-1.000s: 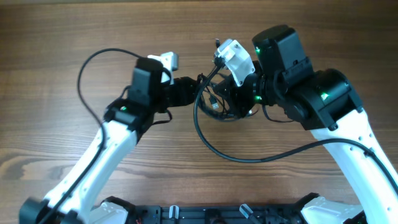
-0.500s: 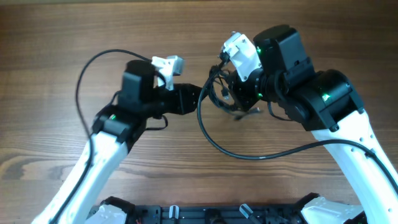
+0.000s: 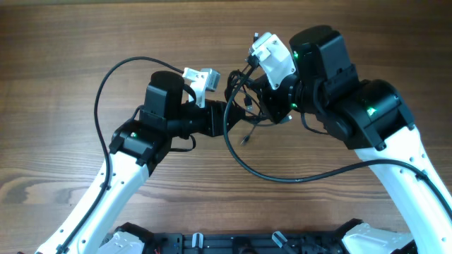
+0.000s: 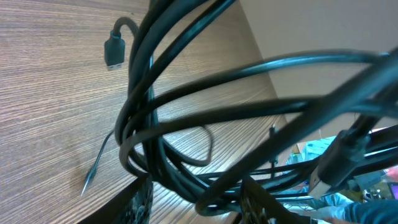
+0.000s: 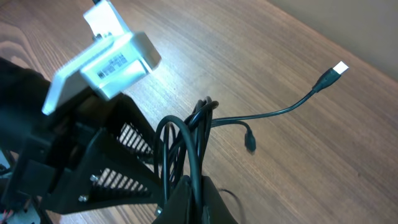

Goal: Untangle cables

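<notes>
- Two white-shelled arms with black joint housings [image 3: 328, 67], green indicator lights.
- White box-shaped wrist camera modules [image 3: 272, 60], one bearing a printed label [image 5: 109, 62].
- Thick black supply cables [image 3: 106, 85] looping from each arm.

**Three views on one tangle**

The overhead camera looks straight down on the table [image 3: 63, 63], far enough to frame both arms. The left wrist camera sits very close, facing along the tabletop through blurred loops of the cables [image 4: 186, 118]. The right wrist camera looks down at a slant from a little farther back, past the left gripper [image 5: 112, 168]. All three views share the cables and wood.
</notes>
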Controlling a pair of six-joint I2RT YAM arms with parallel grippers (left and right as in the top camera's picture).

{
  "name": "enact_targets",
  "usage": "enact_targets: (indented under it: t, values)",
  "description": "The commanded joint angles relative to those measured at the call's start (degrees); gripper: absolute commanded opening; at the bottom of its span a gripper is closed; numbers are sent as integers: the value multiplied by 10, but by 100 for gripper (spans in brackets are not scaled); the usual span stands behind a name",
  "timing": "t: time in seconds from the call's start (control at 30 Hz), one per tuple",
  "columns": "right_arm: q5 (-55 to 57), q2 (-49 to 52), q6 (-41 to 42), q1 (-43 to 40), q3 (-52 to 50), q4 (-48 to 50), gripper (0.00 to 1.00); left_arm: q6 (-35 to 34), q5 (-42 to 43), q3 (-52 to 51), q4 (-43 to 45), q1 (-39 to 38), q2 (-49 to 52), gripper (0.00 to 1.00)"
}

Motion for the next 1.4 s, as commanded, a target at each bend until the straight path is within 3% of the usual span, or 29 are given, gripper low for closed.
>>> enact_targets:
  t: [0.0,0.13,0.33,0.43,0.5,0.67,0.77,1.03,1.1,1.17,1.2,1.3,1.37]
  values:
    - [-14,-11,6,2,3,12,4,13,-29,2,2,-3,3,46]
    - [-34,-12,9,2,3,14,4,13,-78,2,7,-3,4,43]
    - [-79,-28,11,2,3,23,4,11,-88,2,88,-3,24,45]
    - [-84,-45,11,2,3,23,4,9,-87,2,92,-4,45,13]
    - [-8,-54,42,1,3,21,4,9,-87,2,66,-4,49,4]
    - [272,-55,137,-11,3,5,4,23,-87,2,-68,-1,24,4]
    - [362,-55,195,-41,3,-12,4,58,-90,2,-137,19,-15,4]
    - [381,-55,261,-145,1,-58,4,69,-118,2,-222,194,-261,5]
    - [354,-55,259,-153,-1,-59,4,40,-117,2,-223,245,-338,11]
    - [214,-52,198,-153,-2,-49,4,13,-115,2,-222,272,-396,18]
    - [85,-50,138,-153,-2,-39,11,12,-114,2,-222,274,-411,19]
    - [-191,-40,-5,-152,-2,-37,47,13,-97,1,-222,273,-408,18]
    - [-239,-31,-56,-141,-2,-54,56,13,-97,1,-222,273,-377,15]
